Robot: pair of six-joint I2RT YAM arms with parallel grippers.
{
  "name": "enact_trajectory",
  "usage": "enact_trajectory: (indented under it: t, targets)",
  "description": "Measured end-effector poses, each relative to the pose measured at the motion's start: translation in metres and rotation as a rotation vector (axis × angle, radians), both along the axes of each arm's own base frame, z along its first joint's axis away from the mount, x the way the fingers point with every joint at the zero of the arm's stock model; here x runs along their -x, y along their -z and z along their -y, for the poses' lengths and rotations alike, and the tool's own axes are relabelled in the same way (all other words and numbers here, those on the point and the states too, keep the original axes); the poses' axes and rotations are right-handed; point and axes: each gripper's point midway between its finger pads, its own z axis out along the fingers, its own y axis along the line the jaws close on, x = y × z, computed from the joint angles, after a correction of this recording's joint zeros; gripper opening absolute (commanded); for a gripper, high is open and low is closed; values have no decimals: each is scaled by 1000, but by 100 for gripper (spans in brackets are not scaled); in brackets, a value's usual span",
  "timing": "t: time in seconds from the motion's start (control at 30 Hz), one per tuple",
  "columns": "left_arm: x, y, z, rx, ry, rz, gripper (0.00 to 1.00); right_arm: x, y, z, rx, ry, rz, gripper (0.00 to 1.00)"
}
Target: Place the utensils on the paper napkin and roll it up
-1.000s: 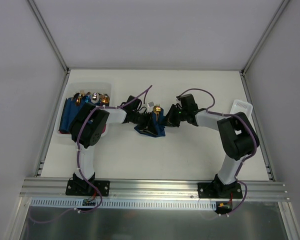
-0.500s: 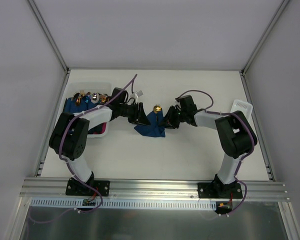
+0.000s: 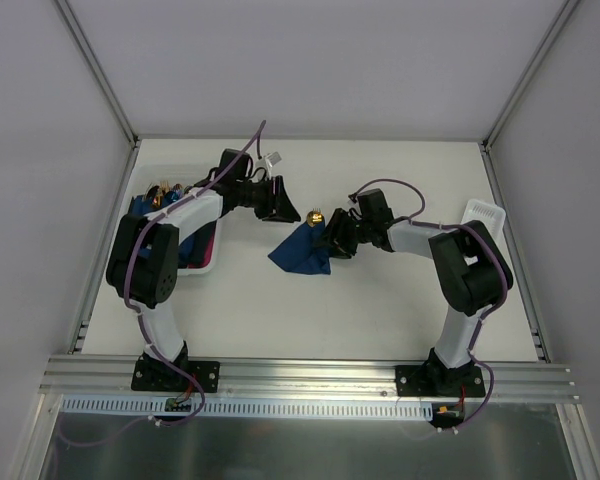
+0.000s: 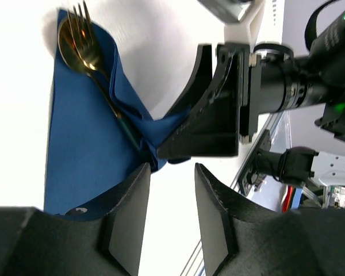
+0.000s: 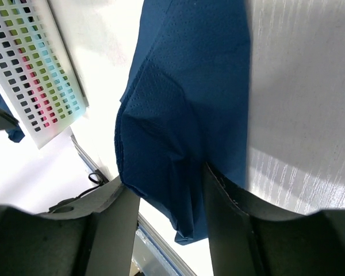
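Observation:
The dark blue paper napkin lies crumpled and partly folded in the middle of the table. Gold utensil heads poke out at its far end. In the left wrist view a gold fork and spoon lie on the napkin, their dark handles tucked under a fold. My right gripper is part open around a thick fold of the napkin, which fills the gap between its fingers. My left gripper is open and empty, just left of and behind the napkin, with bare table between its fingers.
A white bin at the left holds several dark blue rolls with metallic heads. A white perforated tray lies at the right edge, and the left bin shows in the right wrist view. The right gripper's black finger is close in front of my left gripper.
My left arm has drawn back from the napkin toward the far left, its gripper now off the cloth. The right gripper has stayed on the napkin's right side.

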Motion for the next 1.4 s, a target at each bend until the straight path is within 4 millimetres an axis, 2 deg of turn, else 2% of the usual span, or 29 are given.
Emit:
enact_trajectory:
  t: [0.07, 0.13, 0.33, 0.37, 0.47, 0.6, 0.7, 0.93, 1.4]
  targets:
    - [-3, -1, 1, 2, 0, -1, 27, 0, -1, 0, -2, 3, -2, 47]
    - [2, 5, 0, -1, 2, -8, 25, -1, -1, 0, -2, 6, -4, 44]
    - [49, 44, -10, -17, 32, -133, 27, -2, 0, 0, -1, 20, -11, 31]
    - [55, 48, -9, -20, 43, -149, 31, -2, 0, 0, 1, 24, -11, 28]
    - [63, 47, 0, -11, 77, -144, 37, -4, 1, 1, 6, 32, -10, 25]
    - [75, 48, 18, -8, 137, -116, 38, -5, 1, 3, 10, 41, -10, 21]
    - [81, 56, 26, -27, 167, -106, 37, -6, 1, 4, 11, 45, -10, 19]
    - [81, 77, 28, -91, 183, -61, 37, -6, 2, 4, 12, 46, -11, 17]
    - [66, 77, 30, -98, 234, 113, 41, -7, 2, 5, 12, 48, -12, 15]
